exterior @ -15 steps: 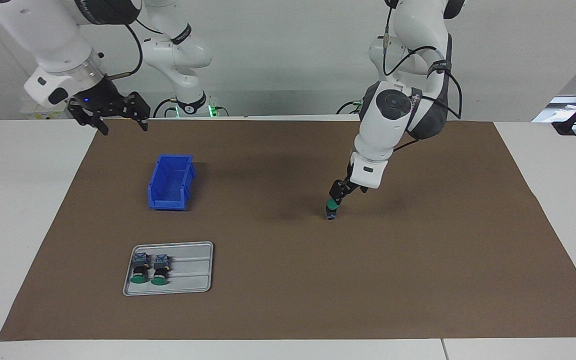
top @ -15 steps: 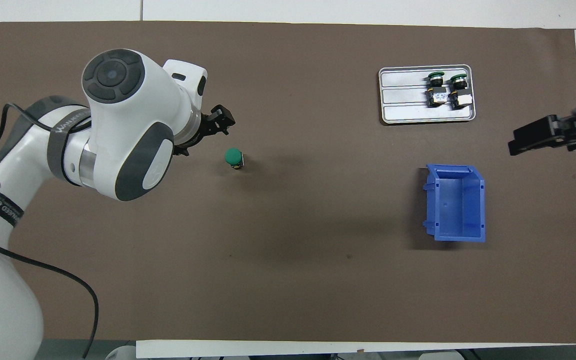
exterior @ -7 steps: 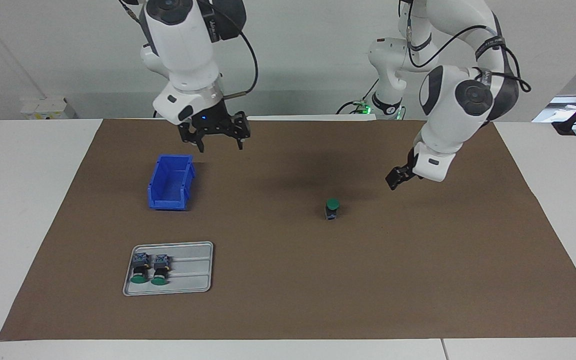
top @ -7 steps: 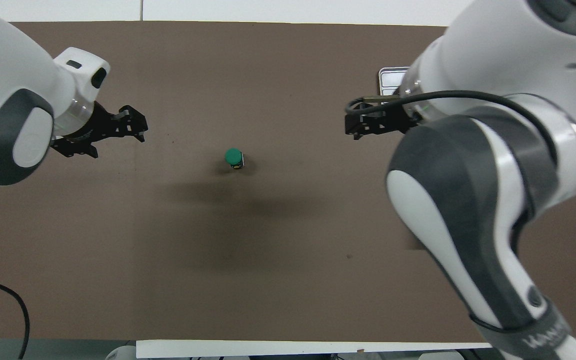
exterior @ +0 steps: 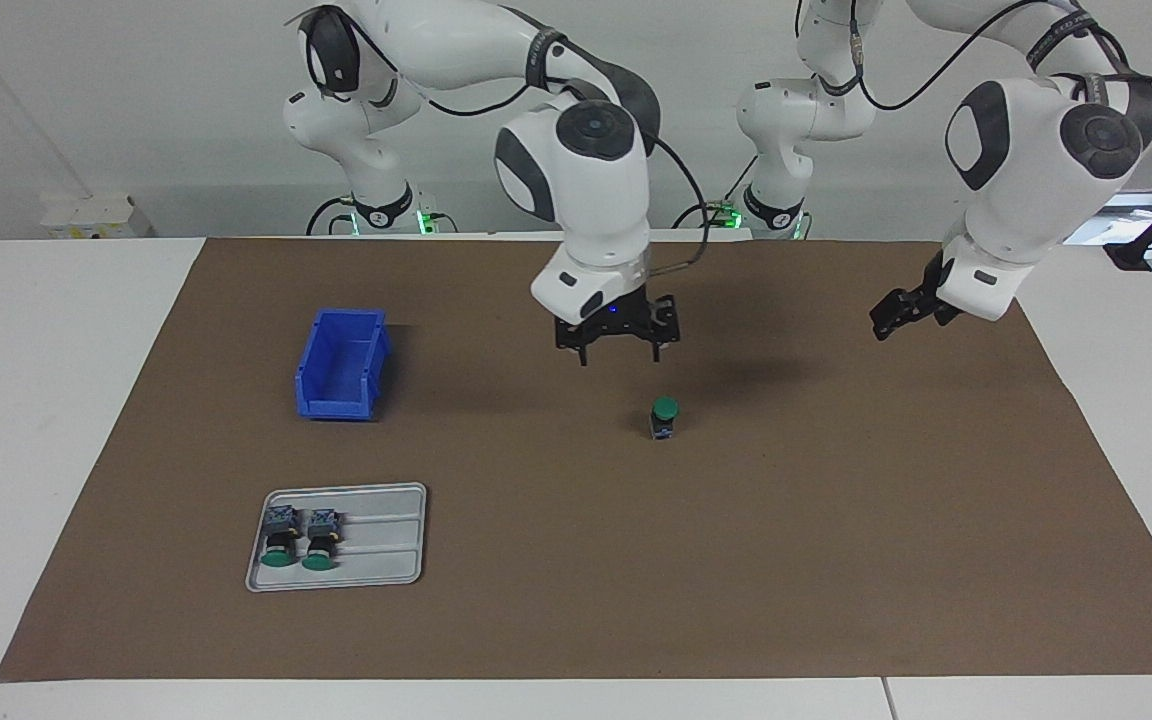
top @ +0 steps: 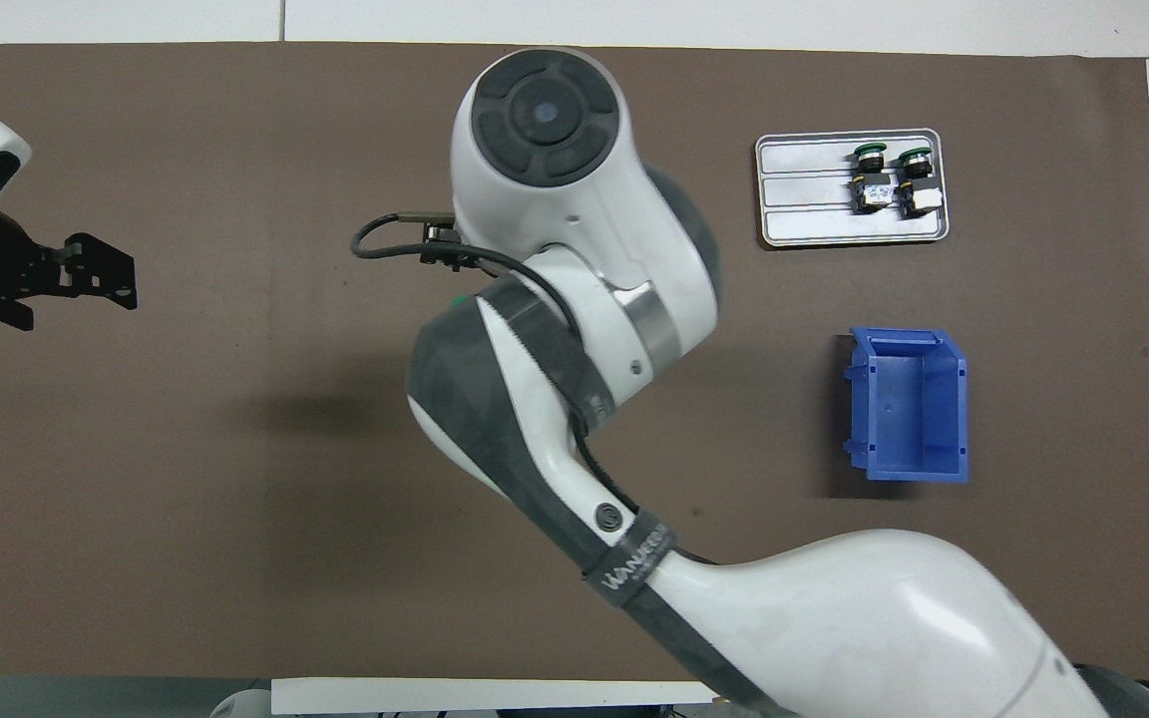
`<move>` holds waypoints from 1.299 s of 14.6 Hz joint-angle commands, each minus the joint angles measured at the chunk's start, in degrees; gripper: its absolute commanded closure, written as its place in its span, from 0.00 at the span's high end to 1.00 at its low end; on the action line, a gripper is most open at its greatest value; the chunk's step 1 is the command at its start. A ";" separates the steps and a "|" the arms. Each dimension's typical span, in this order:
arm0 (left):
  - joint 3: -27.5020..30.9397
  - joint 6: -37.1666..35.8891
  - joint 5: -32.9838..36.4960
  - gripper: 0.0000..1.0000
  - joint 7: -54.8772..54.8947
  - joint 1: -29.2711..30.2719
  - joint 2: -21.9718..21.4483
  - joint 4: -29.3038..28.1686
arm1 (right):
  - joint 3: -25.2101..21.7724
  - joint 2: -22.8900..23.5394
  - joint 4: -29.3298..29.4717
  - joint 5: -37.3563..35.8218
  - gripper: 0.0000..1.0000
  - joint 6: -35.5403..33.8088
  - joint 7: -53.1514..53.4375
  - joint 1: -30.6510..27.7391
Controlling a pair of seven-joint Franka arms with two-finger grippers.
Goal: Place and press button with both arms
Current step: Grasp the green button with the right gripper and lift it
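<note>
Swinging in over the middle of the brown mat [exterior: 836,560], my right gripper [exterior: 618,345] now hangs spread wide and carrying nothing, in the air high above the button [exterior: 664,418]. Half a second ago it was up beside the blue bin [exterior: 341,365]; a second ago it sat at the mat's corner at my right arm's end. The button stands upright on the mat near the centre, green cap up, free of both grippers, same spot as before. In the overhead view my right arm covers it almost fully, only a sliver of green shows. My left gripper [exterior: 898,312] has pulled away: a second ago it was at the button, now it hovers released over the mat's edge at my left arm's end, well apart from it. Bin unmoved. Farther from me, the grey tray [exterior: 386,575] keeps its two spare buttons [exterior: 298,535] lying side by side, caps pointing away from me, unchanged.
</note>
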 commanded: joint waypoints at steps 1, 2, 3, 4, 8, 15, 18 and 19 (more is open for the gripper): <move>-0.49 -2.90 1.26 1.00 0.73 0.57 -3.20 -1.02 | 0.12 5.78 3.01 -4.29 1.00 3.93 1.08 1.23; -0.49 -3.69 1.17 1.00 0.47 1.26 -3.82 -0.24 | 0.12 6.93 2.66 -5.79 1.00 6.64 1.08 2.28; -0.58 -5.00 1.17 1.00 0.73 2.32 -3.83 1.25 | 0.12 7.38 1.17 -7.63 1.00 8.32 1.08 3.07; -0.58 -6.50 1.17 1.00 1.08 2.50 -3.74 2.65 | 0.12 7.38 -1.02 -8.60 1.00 9.47 0.99 3.17; -0.49 -7.12 0.47 0.99 1.60 2.50 -0.94 8.88 | 0.29 7.12 -8.49 -8.53 1.00 16.77 0.11 3.87; -0.58 -5.81 1.26 0.99 6.79 2.50 -0.57 8.65 | 1.79 6.68 -11.49 -7.56 0.75 18.19 -5.16 3.08; -0.49 -4.92 1.17 1.00 7.32 2.68 -1.28 7.33 | 2.75 5.98 -13.25 -7.47 0.35 18.10 -7.10 2.12; -0.49 -5.19 1.17 1.00 7.32 3.37 -1.45 7.24 | 3.80 5.97 -13.08 -7.21 0.18 18.01 -7.10 1.42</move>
